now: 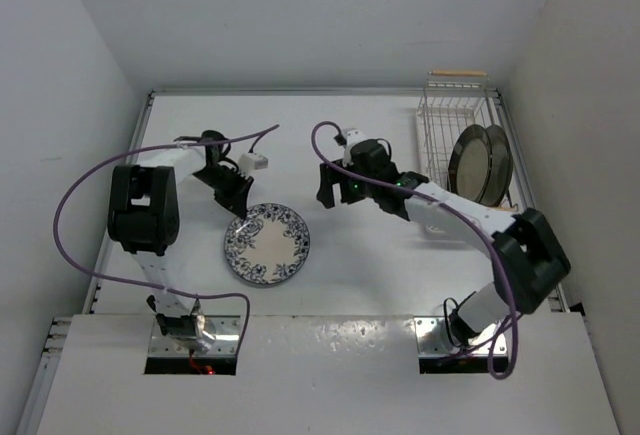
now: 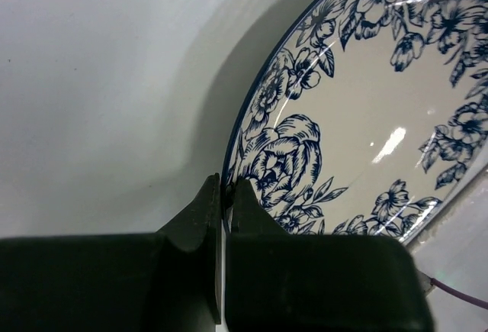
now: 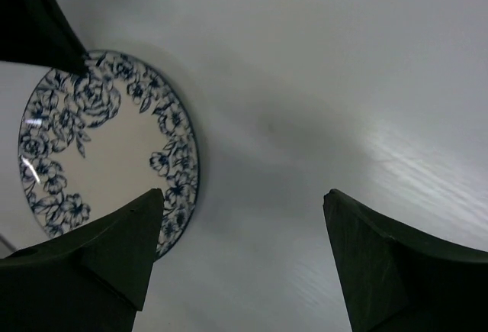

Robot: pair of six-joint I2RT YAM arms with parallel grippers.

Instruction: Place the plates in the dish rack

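Two dark grey plates (image 1: 480,163) stand on edge in the dish rack (image 1: 436,130) at the table's (image 1: 360,275) far-right corner. Third plate is in hand: left gripper (image 2: 226,191) is pinched tight on the far-left rim of the floral plate (image 1: 267,244), mid-table toward the left edge. Right gripper (image 3: 242,195) hangs empty, jaws wide, between plate and rack. Plate is round, no long axis; face up, gripped rim looks lifted. Rack's long axis runs near-to-far. Next, probably: open the left gripper, let go of the plate.
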